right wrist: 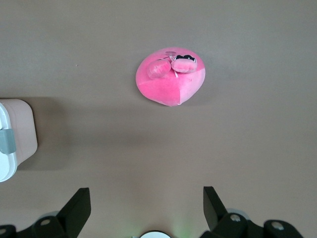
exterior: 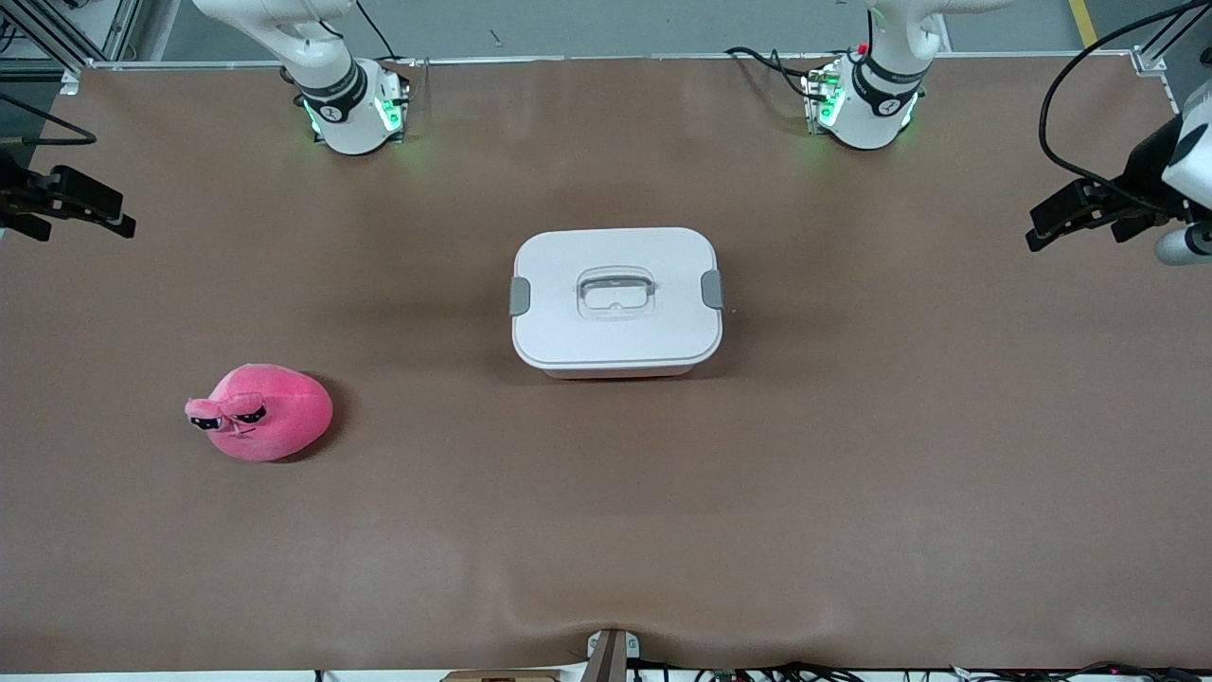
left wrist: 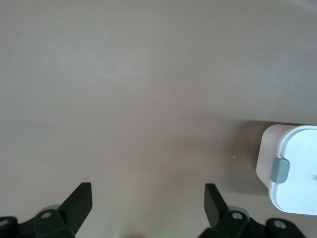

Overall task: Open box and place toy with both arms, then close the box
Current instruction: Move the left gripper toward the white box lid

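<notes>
Box [exterior: 615, 301]: mid-table, lid on, clips shut, so I open first | toy [exterior: 260, 412]: nearer camera than box, toward right arm's end | left gripper [left wrist: 147, 198], right gripper [right wrist: 146, 201]: fingers apart, empty, flanking box, left moving, right waiting.

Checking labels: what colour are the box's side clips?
Grey side clips on the box; clearest in front view.

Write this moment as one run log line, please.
box: lid on, clips shut | toy: on table | left gripper: open, moving | right gripper: open, waiting

Closed box [exterior: 616, 301] mid-table, toy [exterior: 260, 413] nearer the camera, well apart.
</notes>
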